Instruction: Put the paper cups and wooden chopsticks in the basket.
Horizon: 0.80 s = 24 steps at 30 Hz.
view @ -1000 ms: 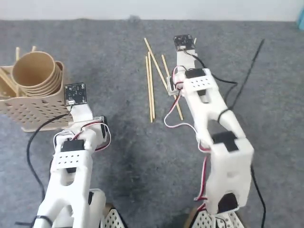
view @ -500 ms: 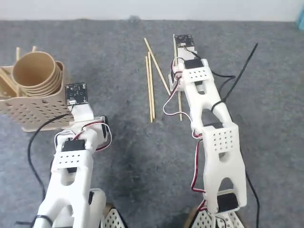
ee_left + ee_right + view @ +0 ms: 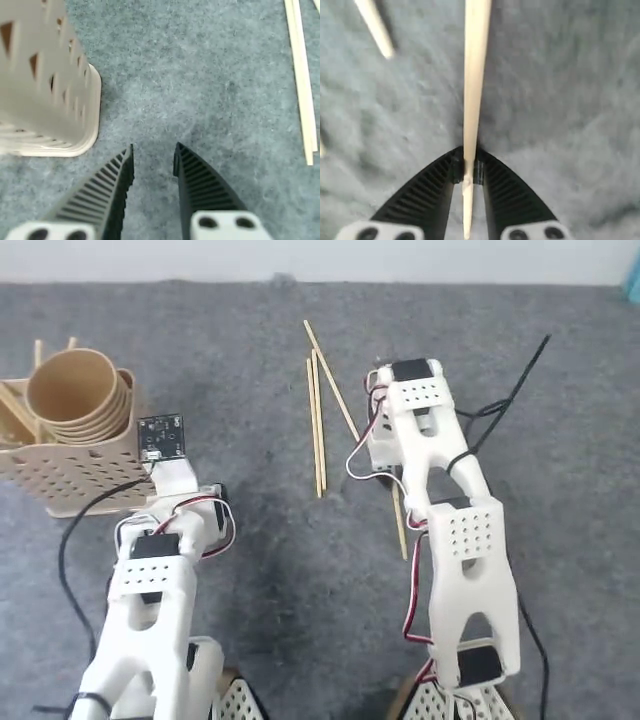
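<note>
My right gripper (image 3: 468, 170) is shut on a wooden chopstick (image 3: 472, 75) that runs straight out from its fingertips. From above, that chopstick's (image 3: 401, 525) tail pokes out beside the folded right arm (image 3: 420, 430). Three more chopsticks lie on the grey carpet: a parallel pair (image 3: 318, 430) and a slanted one (image 3: 330, 380). The perforated basket (image 3: 70, 475) at far left holds stacked paper cups (image 3: 75, 390) and a few chopsticks. Close beside the basket (image 3: 45, 85), my left gripper (image 3: 152, 150) hangs open over bare carpet with nothing in it.
Another chopstick's end (image 3: 374, 22) lies just off the right gripper. The pair of chopsticks (image 3: 302, 85) shows at the edge of the left wrist view. A black cable (image 3: 520, 380) runs along the right arm. Carpet lies open between the two arms.
The right arm has drawn back toward its base, carrying the chopstick away from the loose ones. The left arm has stayed still.
</note>
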Motion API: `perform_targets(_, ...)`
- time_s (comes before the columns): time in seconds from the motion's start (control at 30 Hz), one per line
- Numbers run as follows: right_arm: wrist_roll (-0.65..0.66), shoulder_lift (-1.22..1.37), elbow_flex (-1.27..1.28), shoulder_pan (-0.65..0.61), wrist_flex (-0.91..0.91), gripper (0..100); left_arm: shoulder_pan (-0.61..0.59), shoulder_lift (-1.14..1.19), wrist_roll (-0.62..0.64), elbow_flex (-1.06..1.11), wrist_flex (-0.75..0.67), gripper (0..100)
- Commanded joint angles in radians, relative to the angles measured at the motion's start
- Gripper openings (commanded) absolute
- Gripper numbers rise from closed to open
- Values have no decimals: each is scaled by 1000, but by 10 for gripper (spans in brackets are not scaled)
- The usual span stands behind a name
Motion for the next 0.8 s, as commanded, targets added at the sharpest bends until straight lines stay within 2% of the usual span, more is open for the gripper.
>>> perform_targets(0.0,21,-133,5,30,45,9,6,2,0,-50,-23,124)
perform_targets(0.2,18,-506,315,-54,-41,9,5,2,0,-50,-23,124)
perform_targets(0.3,26,-740,585,-104,-189,9,5,2,0,-50,-23,124)
perform_targets(0.4,34,-935,861,-97,-403,8,5,2,0,-50,-23,124)
perform_targets(0.6,209,-1325,1266,-130,-650,8,5,2,0,-48,-23,124)
perform_targets(0.77,313,-1655,1343,-173,-748,8,5,2,0,-48,-23,124)
